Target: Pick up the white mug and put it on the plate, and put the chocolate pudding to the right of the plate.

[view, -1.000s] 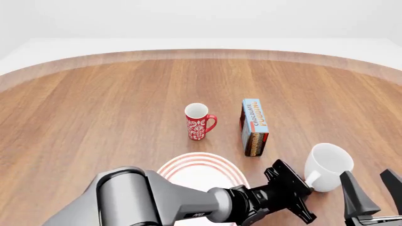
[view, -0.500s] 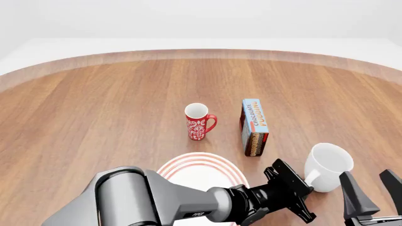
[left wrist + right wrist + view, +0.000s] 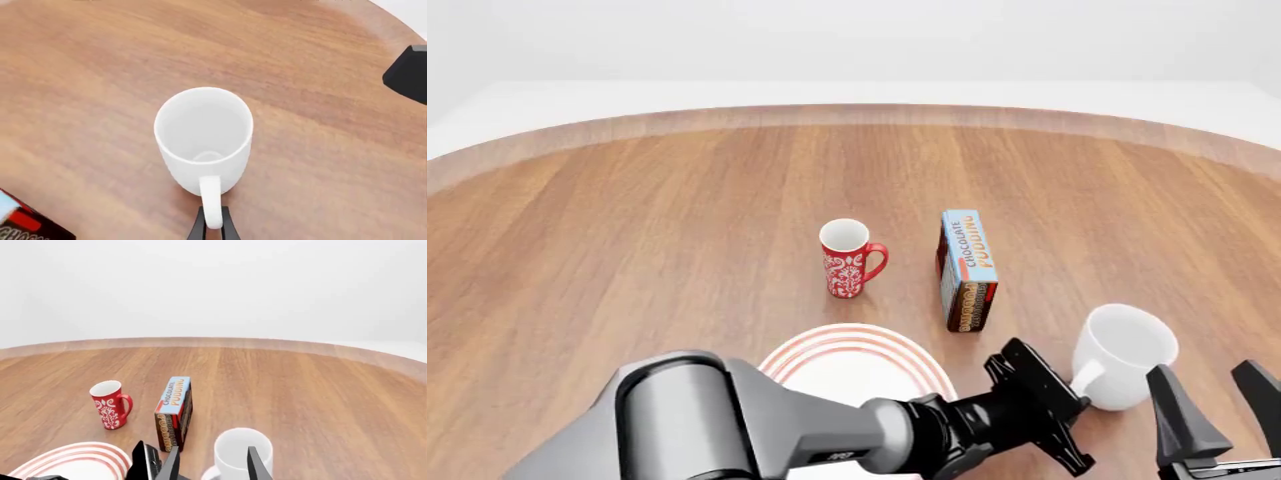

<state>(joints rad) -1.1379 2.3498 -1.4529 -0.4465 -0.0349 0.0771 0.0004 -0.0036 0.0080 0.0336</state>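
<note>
The white mug (image 3: 1126,352) stands on the table at the near right, its open mouth plain in the left wrist view (image 3: 203,131). My left gripper (image 3: 1077,392) is shut on its loop handle (image 3: 212,202), one finger on each side. The right gripper (image 3: 1217,402) hangs open just right of the mug. In its own view the right gripper (image 3: 213,465) shows the mug (image 3: 241,456) just beyond its fingers. The plate (image 3: 857,342) with red rings lies near the front, partly under my left arm. The chocolate pudding (image 3: 968,266) stands on edge behind the mug.
A red mug with a white floral pattern (image 3: 849,258) stands upright left of the pudding carton, behind the plate. The wooden table's curved far edge (image 3: 854,112) runs across the back. A dark part of the right gripper (image 3: 408,74) shows in the left wrist view.
The left arm's body has shifted slightly to the left. The white mug, the right gripper and the other things have hardly moved.
</note>
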